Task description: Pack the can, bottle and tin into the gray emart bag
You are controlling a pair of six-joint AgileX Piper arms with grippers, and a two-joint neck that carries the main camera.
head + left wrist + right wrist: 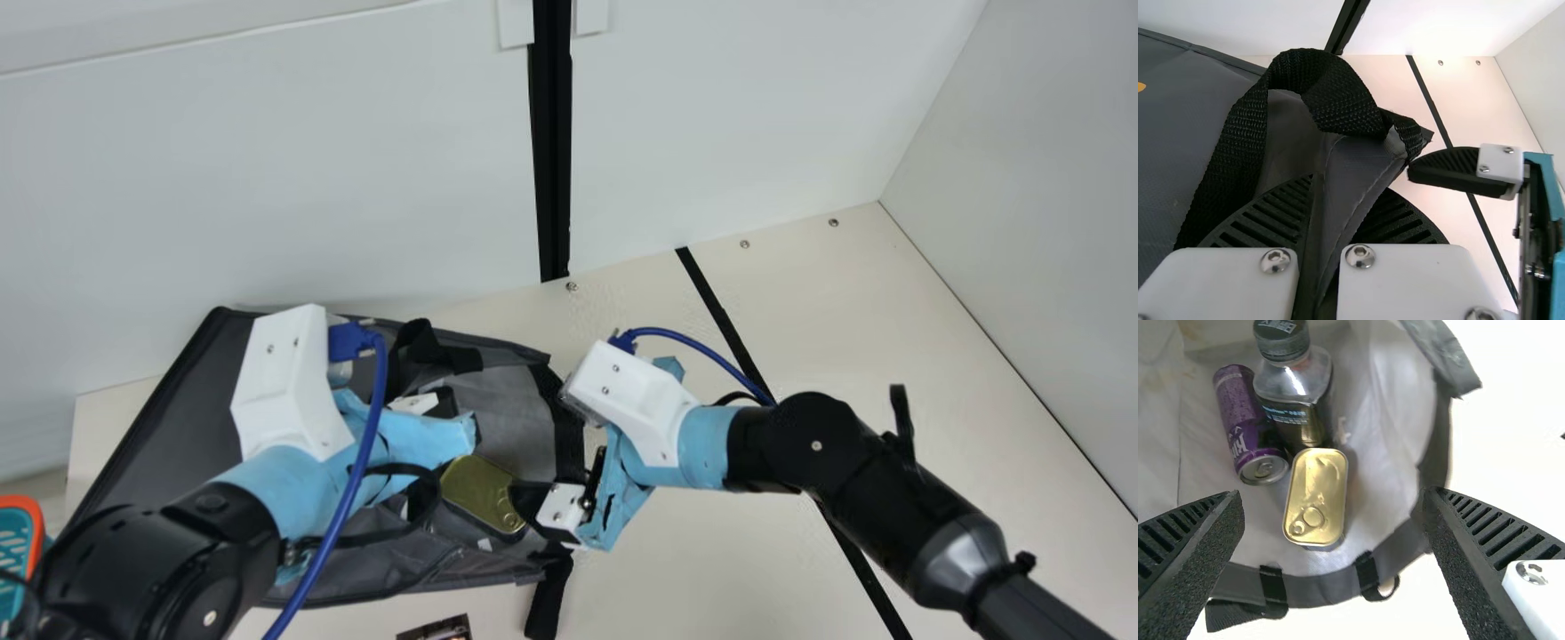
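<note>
My left gripper [447, 405] is at the gray bag [182, 431]; in the left wrist view the left gripper [1319, 193] is shut on a fold of its gray edge, beside a black strap. My right gripper [542, 462] stands over the bag's mouth; in the right wrist view the right gripper [1333, 499] has its fingers wide apart, nothing held. Between and beyond them, inside the bag, lie the gold tin [1317, 495], the purple can [1246, 420] and the dark-capped bottle [1295, 387]. The tin [483, 493] shows in the main view too.
An orange-rimmed teal basket [36, 542] stands at the far left. A small dark printed item [440, 629] lies at the near edge. White walls stand behind and at the right; black tape [731, 324] crosses the cream table under my right arm.
</note>
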